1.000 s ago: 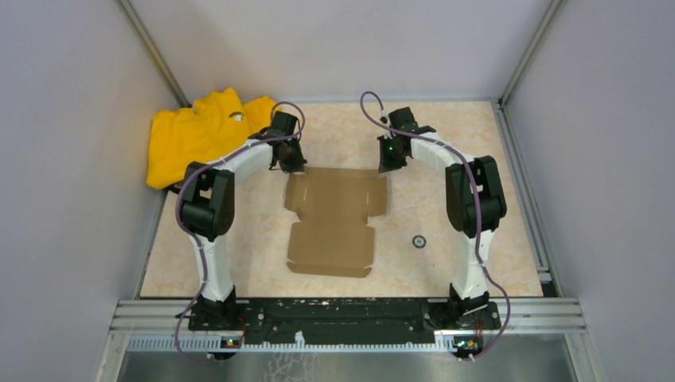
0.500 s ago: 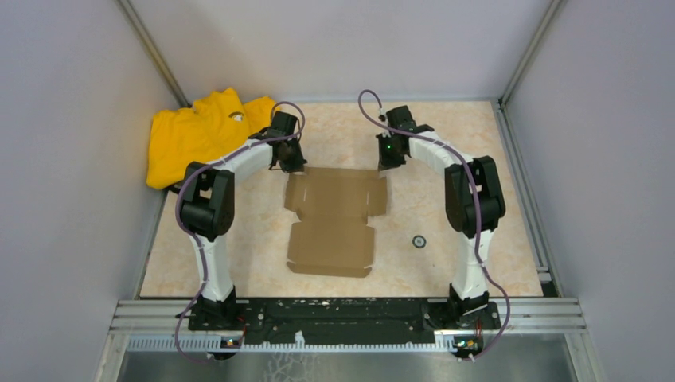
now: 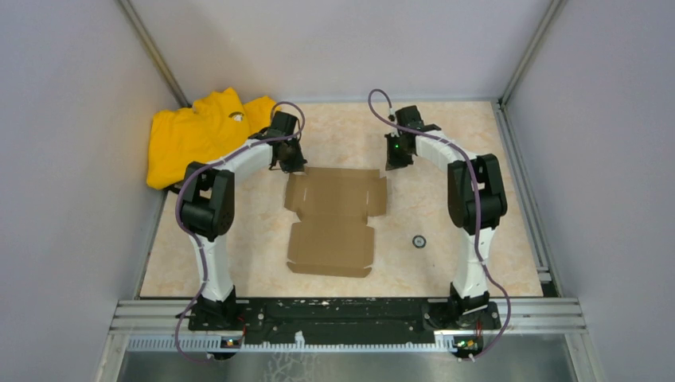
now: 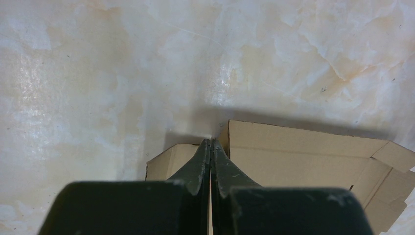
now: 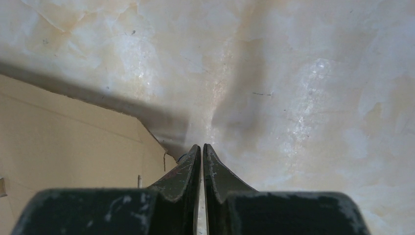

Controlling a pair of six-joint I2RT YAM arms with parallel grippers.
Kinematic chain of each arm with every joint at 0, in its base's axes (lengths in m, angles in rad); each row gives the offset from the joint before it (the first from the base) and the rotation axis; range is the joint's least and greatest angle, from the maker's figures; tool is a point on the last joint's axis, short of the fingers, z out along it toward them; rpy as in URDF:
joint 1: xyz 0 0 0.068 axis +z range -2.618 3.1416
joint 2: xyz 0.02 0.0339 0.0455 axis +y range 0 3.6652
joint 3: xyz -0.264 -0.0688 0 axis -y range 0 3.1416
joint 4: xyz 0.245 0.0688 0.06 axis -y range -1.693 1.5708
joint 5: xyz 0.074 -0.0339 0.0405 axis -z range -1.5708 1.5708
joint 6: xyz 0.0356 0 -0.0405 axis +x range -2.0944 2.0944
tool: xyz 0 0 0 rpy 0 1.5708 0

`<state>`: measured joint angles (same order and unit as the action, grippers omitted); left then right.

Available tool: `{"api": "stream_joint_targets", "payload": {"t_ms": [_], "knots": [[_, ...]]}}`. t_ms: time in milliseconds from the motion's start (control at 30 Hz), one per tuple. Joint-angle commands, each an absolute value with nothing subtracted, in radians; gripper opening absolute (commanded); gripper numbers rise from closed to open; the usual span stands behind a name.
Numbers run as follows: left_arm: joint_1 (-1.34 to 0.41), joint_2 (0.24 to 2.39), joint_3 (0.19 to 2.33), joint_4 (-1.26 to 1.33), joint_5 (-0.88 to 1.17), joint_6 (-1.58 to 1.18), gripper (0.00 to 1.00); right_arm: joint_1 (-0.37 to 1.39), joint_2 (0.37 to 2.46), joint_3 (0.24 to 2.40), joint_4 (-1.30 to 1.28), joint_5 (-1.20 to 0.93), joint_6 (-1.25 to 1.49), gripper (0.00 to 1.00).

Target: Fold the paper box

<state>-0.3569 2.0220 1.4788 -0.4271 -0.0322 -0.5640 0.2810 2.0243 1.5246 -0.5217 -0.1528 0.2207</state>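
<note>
At the far edge of the box [image 3: 334, 219]: right gripper [image 3: 394, 165], closed and empty, has edged outward off its corner; left gripper [image 3: 296, 168], likewise closed, sits at the opposite corner; folding apparently unstarted.

White arms [image 3: 208, 267], blk joints [image 3: 208, 205], purple cables [image 3: 370, 99], scuffed blk left tool [image 4: 211, 141], right tool [image 5: 201, 146]

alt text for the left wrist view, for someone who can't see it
The left pincer, shut, points its tips at the far edge of the unfolded brown paper box, at a notch between a side flap and the main panel. Beyond lies the pale marbled table.
</note>
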Motion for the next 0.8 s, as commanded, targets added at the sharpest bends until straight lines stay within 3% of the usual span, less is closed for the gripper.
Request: {"api": "stream_joint_targets", "payload": {"t_ms": [0,767], "knots": [[-0.352,2.034,1.514,-0.420,-0.021,-0.563,0.00,0.290,2.054,1.537,-0.503,-0.180,0.222,0.05],[-0.352,2.057,1.540,-0.425,-0.013,-0.563,0.00,0.342,2.082,1.632,-0.542,-0.192,0.221,0.05]]}}
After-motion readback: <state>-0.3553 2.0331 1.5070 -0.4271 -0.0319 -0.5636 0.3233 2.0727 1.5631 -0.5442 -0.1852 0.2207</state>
